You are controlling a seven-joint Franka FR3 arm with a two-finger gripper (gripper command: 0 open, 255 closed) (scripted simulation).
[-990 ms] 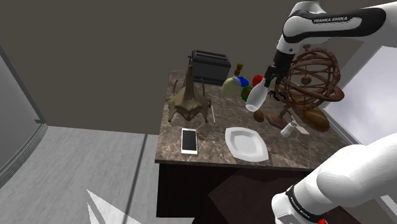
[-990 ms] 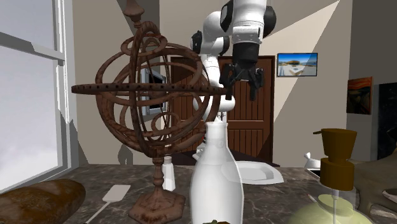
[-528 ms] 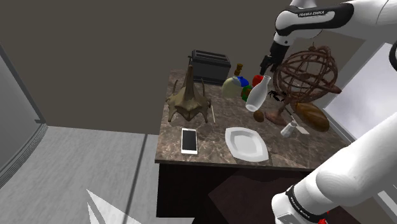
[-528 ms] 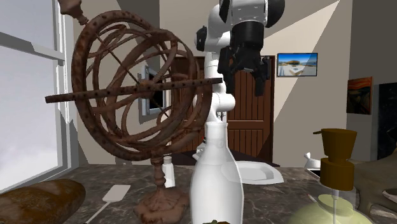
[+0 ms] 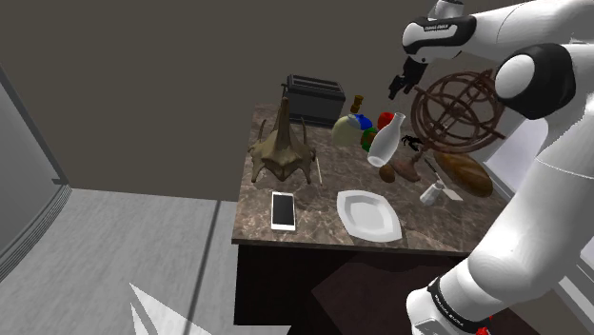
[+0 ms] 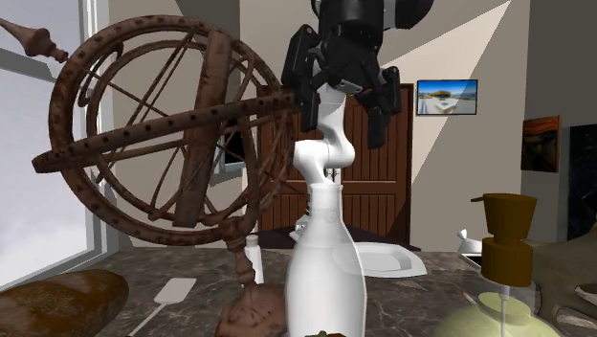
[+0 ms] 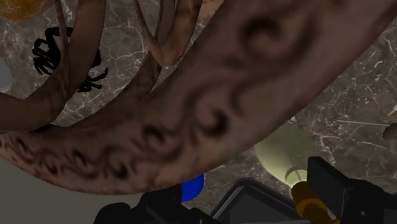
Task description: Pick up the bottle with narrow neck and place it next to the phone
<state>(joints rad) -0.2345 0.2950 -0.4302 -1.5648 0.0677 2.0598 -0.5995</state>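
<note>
The white narrow-necked bottle (image 5: 385, 143) stands upright on the dark marble table (image 5: 314, 224), beside a brown armillary sphere (image 5: 459, 109). The bottle (image 6: 325, 273) fills the foreground of the second exterior view. My black gripper (image 5: 400, 81) hangs above the bottle's neck, apart from it, next to the sphere's rings. Its fingers (image 6: 378, 110) stand wide apart, so the gripper (image 6: 342, 103) is open and holds nothing. The white phone (image 5: 283, 209) lies flat near the table's front edge, at the shoulder view's left. A brown sphere ring (image 7: 210, 108) crosses close before the wrist camera.
The armillary sphere (image 6: 177, 168) leans over on its base. A white plate (image 5: 366, 214) lies right of the phone. A brown tower statue (image 5: 281, 143), a black toaster (image 5: 314, 100), a bread loaf (image 5: 466, 174) and a pump dispenser (image 6: 504, 244) crowd the table.
My gripper has risen higher above the bottle, staying open. The armillary sphere has tipped further over. The bottle and phone have not moved.
</note>
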